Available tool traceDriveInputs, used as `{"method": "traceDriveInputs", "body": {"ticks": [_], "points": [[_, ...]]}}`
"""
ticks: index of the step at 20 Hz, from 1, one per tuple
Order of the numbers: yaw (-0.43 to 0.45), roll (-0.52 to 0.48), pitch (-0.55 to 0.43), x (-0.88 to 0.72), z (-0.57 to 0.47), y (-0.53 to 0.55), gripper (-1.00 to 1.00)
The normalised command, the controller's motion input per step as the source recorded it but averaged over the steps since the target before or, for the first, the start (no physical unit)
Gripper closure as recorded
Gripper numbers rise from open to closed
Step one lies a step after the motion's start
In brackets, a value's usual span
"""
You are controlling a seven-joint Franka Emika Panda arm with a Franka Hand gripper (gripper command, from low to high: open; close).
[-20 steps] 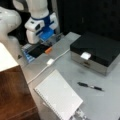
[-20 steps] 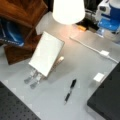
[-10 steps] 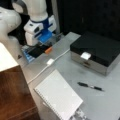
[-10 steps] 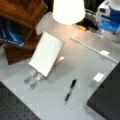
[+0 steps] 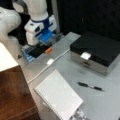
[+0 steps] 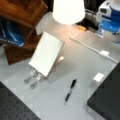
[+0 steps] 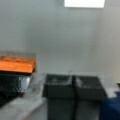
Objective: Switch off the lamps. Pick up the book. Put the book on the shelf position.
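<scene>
The white spiral-bound book (image 5: 58, 97) stands propped up on the grey table (image 5: 75, 70), and it also shows in a front view (image 6: 47, 53). In both front views the shelf position is the dark wooden top (image 5: 12, 90) (image 6: 22, 10). A lamp (image 6: 68, 10) glows bright white. My gripper (image 5: 42, 46) hangs low at the table's back, far from the book and just beside an orange switch (image 5: 48, 50). In the wrist view the gripper (image 7: 74, 82) is shut and holds nothing. The orange switch (image 7: 16, 65) lies to its left.
A black-lidded box (image 5: 97, 51) stands at a front view's right. A black pen (image 5: 90, 86) lies between it and the book. A white cable with an inline block (image 5: 50, 61) runs across the table. Metal clips (image 6: 32, 78) sit at the book's end.
</scene>
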Motion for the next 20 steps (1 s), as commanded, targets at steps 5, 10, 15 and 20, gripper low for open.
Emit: {"method": "traceDriveInputs", "body": {"ticks": [5,10,15,20], "points": [[-0.126,0.071,-0.328,-0.25,-0.45,0.18,1.00],[-0.140,0.149,-0.320,-0.28,-0.41,0.10,1.00],[-0.130,0.162,-0.328,-0.33,-0.42,0.09,1.00],[-0.093,0.175,-0.352,-0.42,-0.50,0.03,1.00]]}}
